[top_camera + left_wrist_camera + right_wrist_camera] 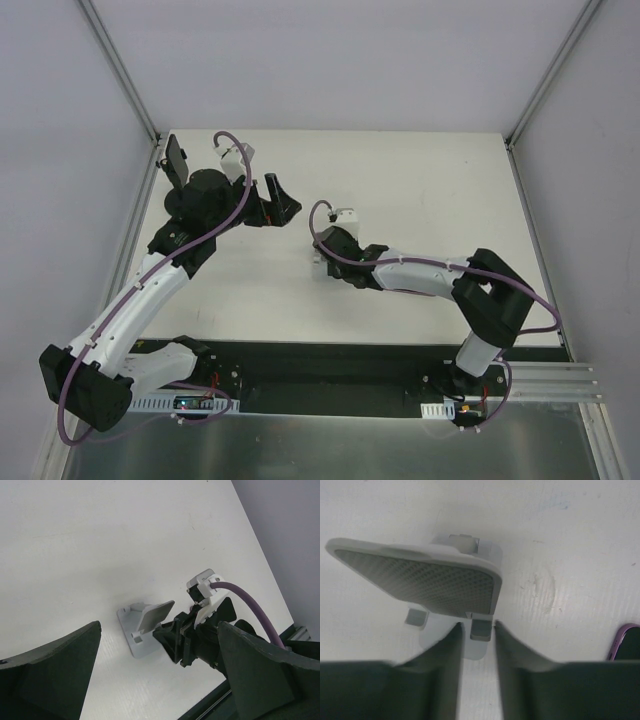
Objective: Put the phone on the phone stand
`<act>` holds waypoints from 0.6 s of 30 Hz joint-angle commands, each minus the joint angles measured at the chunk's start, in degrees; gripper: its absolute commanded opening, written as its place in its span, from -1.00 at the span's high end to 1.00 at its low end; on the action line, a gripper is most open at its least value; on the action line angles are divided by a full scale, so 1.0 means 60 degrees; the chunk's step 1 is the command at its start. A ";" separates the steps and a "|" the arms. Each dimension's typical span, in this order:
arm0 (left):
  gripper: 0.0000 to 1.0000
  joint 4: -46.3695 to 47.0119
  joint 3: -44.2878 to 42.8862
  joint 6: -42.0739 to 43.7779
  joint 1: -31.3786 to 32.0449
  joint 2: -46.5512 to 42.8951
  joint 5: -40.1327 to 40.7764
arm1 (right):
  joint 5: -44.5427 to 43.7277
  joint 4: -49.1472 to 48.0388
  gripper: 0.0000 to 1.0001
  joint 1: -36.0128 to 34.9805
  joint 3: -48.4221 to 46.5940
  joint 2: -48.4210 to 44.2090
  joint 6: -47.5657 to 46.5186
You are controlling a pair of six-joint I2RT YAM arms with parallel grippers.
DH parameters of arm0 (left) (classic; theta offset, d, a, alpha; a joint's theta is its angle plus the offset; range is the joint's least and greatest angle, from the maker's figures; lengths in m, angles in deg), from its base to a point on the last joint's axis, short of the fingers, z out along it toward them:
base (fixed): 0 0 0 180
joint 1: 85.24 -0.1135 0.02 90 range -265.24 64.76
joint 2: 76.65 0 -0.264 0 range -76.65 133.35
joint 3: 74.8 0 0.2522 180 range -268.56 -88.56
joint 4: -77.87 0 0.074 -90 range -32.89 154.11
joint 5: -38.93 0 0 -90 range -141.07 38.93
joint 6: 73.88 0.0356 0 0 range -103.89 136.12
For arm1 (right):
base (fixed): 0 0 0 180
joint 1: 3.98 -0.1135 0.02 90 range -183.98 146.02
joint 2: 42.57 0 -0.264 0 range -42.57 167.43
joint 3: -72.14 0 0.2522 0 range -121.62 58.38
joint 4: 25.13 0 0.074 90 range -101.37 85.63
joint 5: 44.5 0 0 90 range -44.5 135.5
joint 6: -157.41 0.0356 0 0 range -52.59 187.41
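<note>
Phone [626,642] — rigid, slick, probably light — grasp across long edges; left gripper [159,627] gapes empty, right gripper [478,626] opens at phone stand [420,580] lip.

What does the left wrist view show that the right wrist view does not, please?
Only the left wrist view: the open left fingers, set wide apart, framing the right arm's wrist and its purple cable. Only the right wrist view: the phone, a purple-edged corner at the right edge, and the right gripper opening at the front tab of the phone stand. Both: the grey phone stand, its plate tilted, standing on the white table.
</note>
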State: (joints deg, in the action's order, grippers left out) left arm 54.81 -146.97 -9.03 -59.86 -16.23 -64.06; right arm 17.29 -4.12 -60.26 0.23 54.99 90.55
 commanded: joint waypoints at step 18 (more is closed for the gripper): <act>-0.98 0.0290 -0.0181 0.0236 -0.0115 -0.0227 -0.1056 | -0.0089 0.2043 -0.93 -0.0685 0.2950 -0.5972 0.2729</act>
State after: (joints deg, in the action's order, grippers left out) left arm 54.81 -146.95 -8.51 -59.86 -16.05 -67.54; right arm 18.49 2.52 -64.12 10.61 29.27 95.03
